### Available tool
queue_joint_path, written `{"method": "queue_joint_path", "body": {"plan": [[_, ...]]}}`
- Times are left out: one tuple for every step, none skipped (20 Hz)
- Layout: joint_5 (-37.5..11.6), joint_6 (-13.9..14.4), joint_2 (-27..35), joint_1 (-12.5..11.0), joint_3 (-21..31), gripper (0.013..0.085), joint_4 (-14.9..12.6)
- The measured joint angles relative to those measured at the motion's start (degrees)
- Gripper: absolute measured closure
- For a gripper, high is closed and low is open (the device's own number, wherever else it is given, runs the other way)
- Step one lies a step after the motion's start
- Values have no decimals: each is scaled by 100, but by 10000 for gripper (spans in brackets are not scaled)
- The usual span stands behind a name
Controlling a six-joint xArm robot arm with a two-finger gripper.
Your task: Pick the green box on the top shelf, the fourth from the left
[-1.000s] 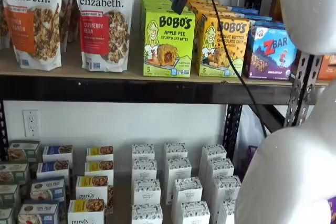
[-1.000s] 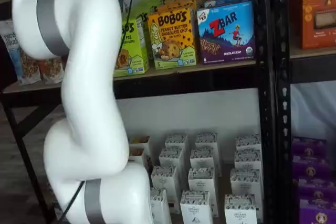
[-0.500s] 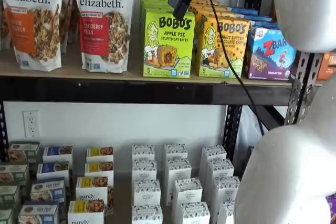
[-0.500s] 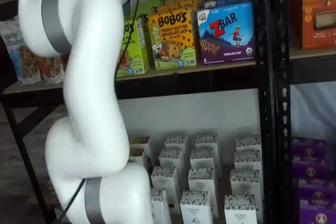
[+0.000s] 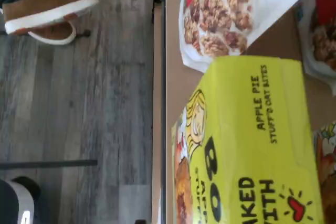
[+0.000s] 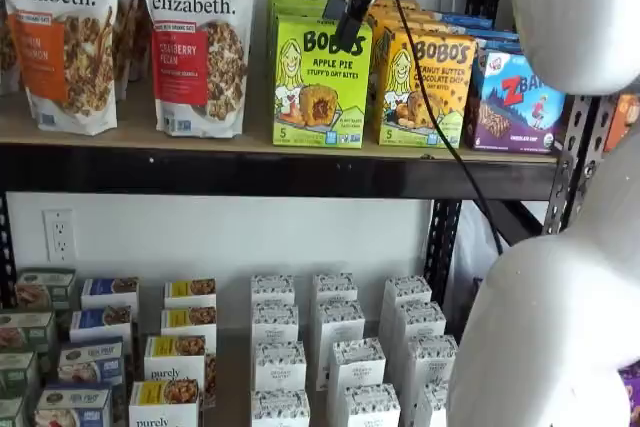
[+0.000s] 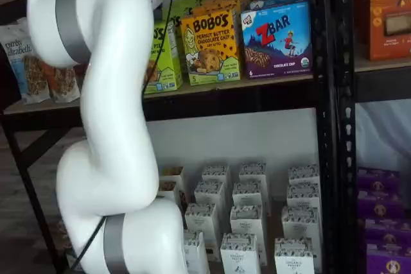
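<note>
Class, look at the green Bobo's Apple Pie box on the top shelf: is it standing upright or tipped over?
Upright. In both shelf views the green box stands on its base on the top shelf, front panel facing out and lettering level.

White arm reaches up w/ end effector (image 6: pixel 352 9) tilted down, side-on; jaws wide apart, nothing held.

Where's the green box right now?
In both shelf views the green box stands at the front of the top shelf, between the cranberry pecan granola bag and the yellow Bobo's box, with the gripper hanging in front of its upper edge.
</note>
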Motion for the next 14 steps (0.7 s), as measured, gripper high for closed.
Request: {"method": "queue_joint_path", "body": {"plan": [[6, 13, 6, 24, 5, 130, -52], [8, 27, 10, 49, 16, 130, -97], [-3, 39, 9, 72, 33, 130, -144], [-24, 53, 2, 97, 60, 130, -191], [-55, 66, -10, 120, 95, 130, -227], [-98, 79, -26, 148, 140, 130, -271], [-125, 88, -33, 165, 168, 130, -298], [-148, 95, -39, 178, 193, 130, -318], [-160, 99, -41, 188, 208, 130, -333], [-163, 100, -40, 192, 215, 130, -340], [-171, 101, -40, 195, 224, 130, -347], [-174, 101, -38, 196, 229, 130, -351], [-174, 100, -35, 196, 231, 130, -356], [-166, 100, -30, 198, 228, 130, -364]]}}
